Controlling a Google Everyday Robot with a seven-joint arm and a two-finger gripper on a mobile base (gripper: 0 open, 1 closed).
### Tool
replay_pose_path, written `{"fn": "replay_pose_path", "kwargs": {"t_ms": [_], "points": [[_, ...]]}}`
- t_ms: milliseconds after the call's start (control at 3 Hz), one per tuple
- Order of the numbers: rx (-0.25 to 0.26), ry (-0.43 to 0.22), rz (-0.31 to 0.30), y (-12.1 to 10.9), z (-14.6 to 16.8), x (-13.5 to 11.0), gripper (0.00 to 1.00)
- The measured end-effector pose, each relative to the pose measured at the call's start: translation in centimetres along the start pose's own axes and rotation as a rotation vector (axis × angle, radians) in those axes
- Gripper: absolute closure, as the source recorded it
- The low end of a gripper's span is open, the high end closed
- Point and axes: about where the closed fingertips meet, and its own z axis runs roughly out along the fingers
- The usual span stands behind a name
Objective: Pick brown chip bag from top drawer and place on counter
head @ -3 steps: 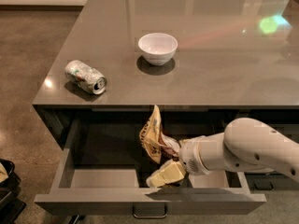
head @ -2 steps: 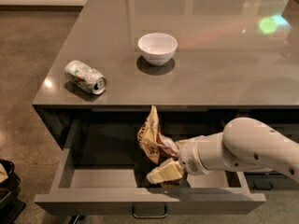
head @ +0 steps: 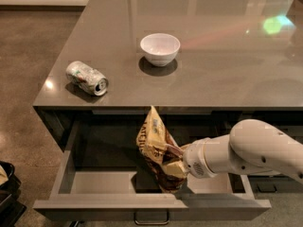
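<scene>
Hardly shifted, the gripper (head: 174,168) seems clamped on the brown chip bag (head: 154,136) (near the top drawer (head: 142,205) front edge). Moving it to the counter (head: 227,70) remains.

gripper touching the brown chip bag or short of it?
Touching. The camera view shows the gripper clamped on the lower right of the brown chip bag, over the open top drawer, with no gap between them.

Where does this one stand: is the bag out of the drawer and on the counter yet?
Not yet. Done: the top drawer is open, and the gripper, reaching in from the right, has its fingers shut on the brown chip bag. In hand: the bag is held upright over the drawer's inside, its tip level with the counter edge. Left: lifting it clear and setting it on the counter.
</scene>
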Motion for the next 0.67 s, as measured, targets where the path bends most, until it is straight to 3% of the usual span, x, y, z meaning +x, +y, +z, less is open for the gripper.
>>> {"fn": "replay_pose_path", "kwargs": {"t_ms": [333,667], "points": [[-0.022,0.003,-0.078,0.2,-2.7,-1.9,0.89],[0.004,0.013,-0.118,0.5,-9.8,-4.1,1.00]]}}
